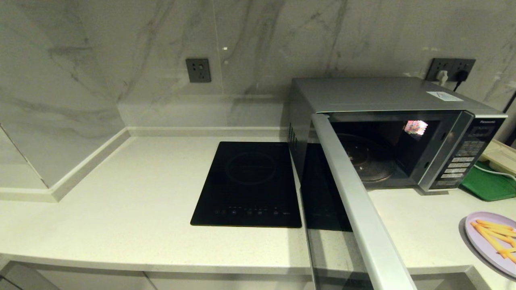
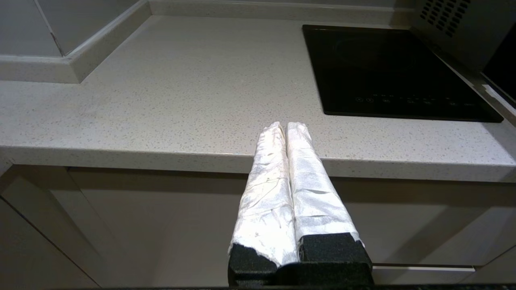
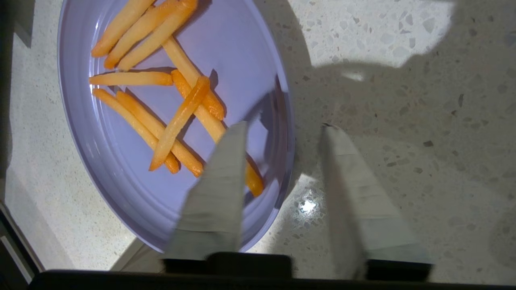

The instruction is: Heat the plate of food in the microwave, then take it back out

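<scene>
The silver microwave (image 1: 387,96) stands at the back right of the counter, its door (image 1: 354,201) swung wide open toward me and its glass turntable (image 1: 369,159) bare. The lilac plate of food (image 1: 489,241), with orange-yellow fries, rests near the counter's front right corner. In the right wrist view my right gripper (image 3: 284,127) hovers open over the plate's rim (image 3: 282,121), one finger above the plate of food (image 3: 133,112), the other over bare counter. My left gripper (image 2: 286,125) is shut and empty, parked at the counter's front edge.
A flat black induction hob (image 1: 250,185) lies left of the microwave, also seen as the induction hob (image 2: 387,72) in the left wrist view. A green tray (image 1: 489,185) sits right of the microwave. The open door juts out over the counter's front edge.
</scene>
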